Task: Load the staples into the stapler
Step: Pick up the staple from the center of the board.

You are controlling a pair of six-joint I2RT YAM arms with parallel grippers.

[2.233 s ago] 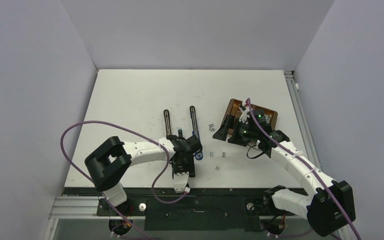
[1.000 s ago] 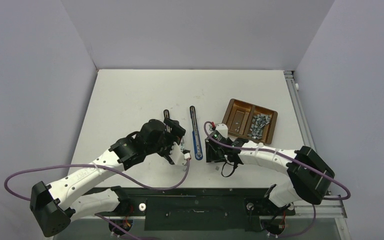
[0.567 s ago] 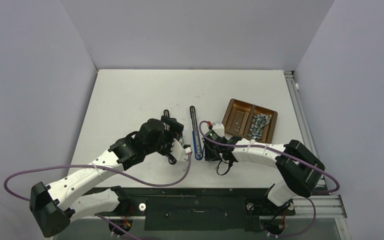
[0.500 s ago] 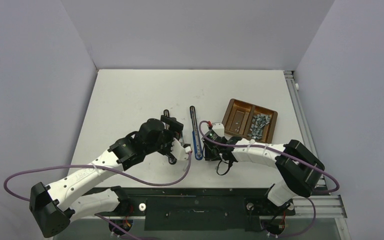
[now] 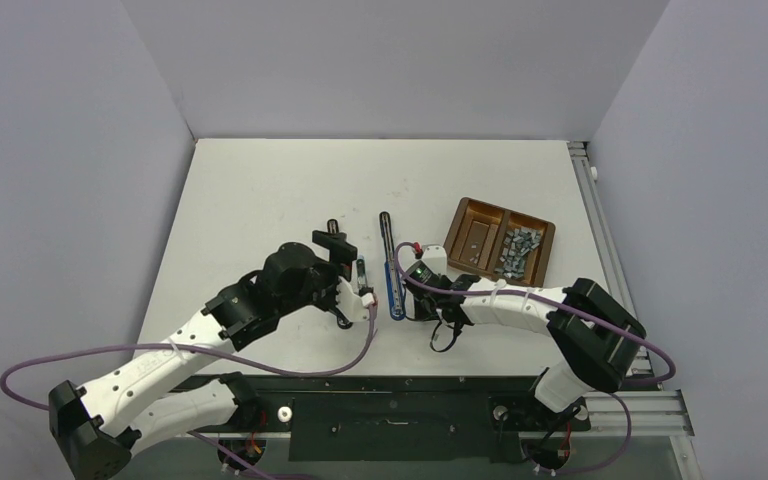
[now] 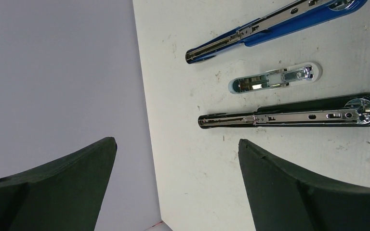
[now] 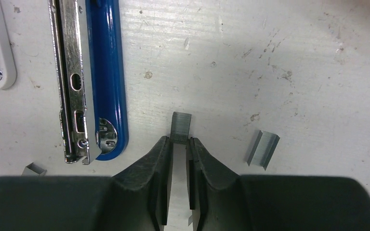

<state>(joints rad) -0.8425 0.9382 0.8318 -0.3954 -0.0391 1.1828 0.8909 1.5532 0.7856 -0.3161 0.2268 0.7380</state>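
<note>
Staple strip (image 7: pixel 181 128) | lengthwise along blue stapler (image 7: pixel 107 72) | right tool (image 7: pixel 179 140) clamped on near end | left tool (image 6: pixel 174 141) apart

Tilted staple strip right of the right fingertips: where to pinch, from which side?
Staple strip: pinch mid-length across its narrow width, pads on the long sides, from above. It lies flat and tilted, so rotate the wrist to match.

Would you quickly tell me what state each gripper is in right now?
Left gripper: open, empty.
Right gripper: shut on a staple strip.
</note>
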